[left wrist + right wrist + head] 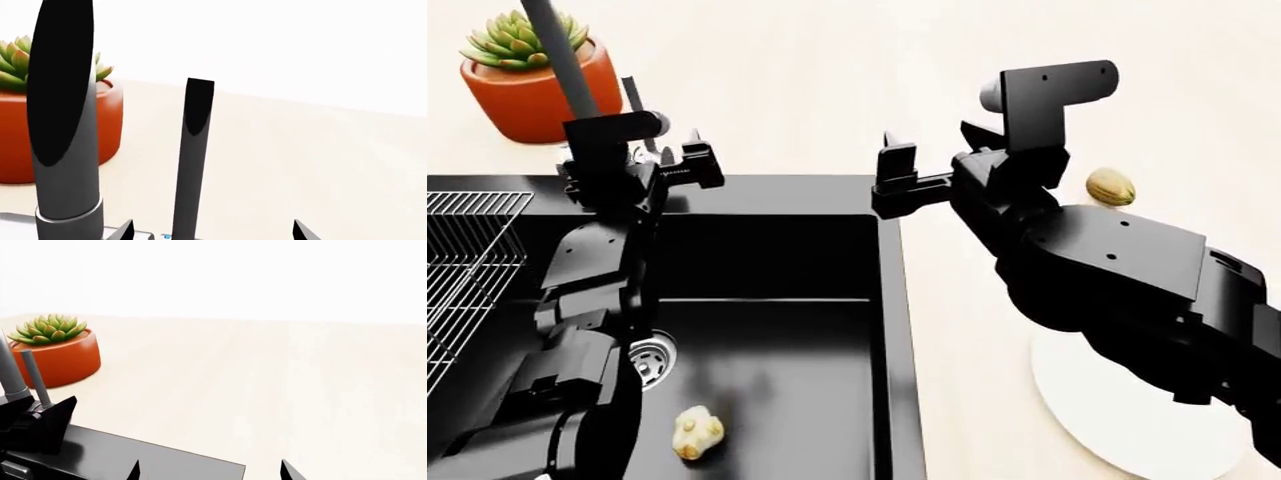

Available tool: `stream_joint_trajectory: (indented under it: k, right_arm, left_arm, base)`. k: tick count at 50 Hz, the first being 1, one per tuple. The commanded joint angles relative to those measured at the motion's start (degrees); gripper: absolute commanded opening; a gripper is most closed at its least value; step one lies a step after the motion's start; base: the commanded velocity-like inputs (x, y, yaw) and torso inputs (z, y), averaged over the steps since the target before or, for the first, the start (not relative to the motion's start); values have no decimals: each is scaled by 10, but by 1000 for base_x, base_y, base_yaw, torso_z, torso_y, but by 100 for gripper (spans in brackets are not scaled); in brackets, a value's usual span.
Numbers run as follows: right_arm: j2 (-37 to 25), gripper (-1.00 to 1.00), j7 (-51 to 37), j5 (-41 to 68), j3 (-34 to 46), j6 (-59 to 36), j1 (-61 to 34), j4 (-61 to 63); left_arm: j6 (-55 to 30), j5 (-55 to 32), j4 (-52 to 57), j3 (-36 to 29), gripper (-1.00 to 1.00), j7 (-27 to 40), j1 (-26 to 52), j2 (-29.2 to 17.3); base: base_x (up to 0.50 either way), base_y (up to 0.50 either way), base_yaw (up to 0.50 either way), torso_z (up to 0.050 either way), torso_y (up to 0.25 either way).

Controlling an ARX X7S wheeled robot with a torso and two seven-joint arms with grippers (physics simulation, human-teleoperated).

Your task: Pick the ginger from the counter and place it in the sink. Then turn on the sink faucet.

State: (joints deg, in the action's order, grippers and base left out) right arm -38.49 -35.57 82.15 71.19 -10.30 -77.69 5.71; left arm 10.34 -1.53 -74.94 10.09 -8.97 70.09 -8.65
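Note:
The ginger (698,433), a small lumpy pale root, lies on the floor of the black sink (787,300) near the steel drain (651,360). No gripper touches it. The dark grey sink faucet (561,60) rises at the sink's back left edge, with its thin lever (634,100) beside it. My left gripper (641,165) is open at the faucet's base. In the left wrist view the lever (193,160) stands upright between the spread fingertips of the left gripper (215,232), and the faucet body (63,125) is just outside one finger. My right gripper (932,165) hangs open and empty over the sink's back right corner (220,467).
An orange pot with a succulent (534,85) stands on the counter (827,80) behind the faucet. A wire rack (467,260) covers the sink's left side. A tan oval nut-like thing (1110,186) and a white plate (1121,410) lie on the counter at the right.

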Motion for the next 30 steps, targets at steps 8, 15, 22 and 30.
stream_joint_trajectory:
  k: [8, 15, 22, 30]
  right_arm:
    - [-3, 100, 6, -4, 0, 3, 8, -3]
    - [-6, 100, 6, -4, 0, 2, 11, 0]
    - [-9, 100, 6, -5, -1, 1, 11, 3]
    - [-6, 100, 6, -6, 0, -1, 11, 2]
  left_arm:
    - [10, 11, 0, 4, 100, -21, -3, 11]
    - [16, 14, 0, 1, 100, -29, -6, 14]
    - [17, 14, 0, -2, 100, -37, -4, 21]
    - [16, 12, 0, -1, 100, -43, -5, 20]
  base:
    - [0, 0, 0, 0, 0]
    - [0, 0, 0, 0, 0]
    - [0, 0, 0, 0, 0]
    - [0, 0, 0, 0, 0]
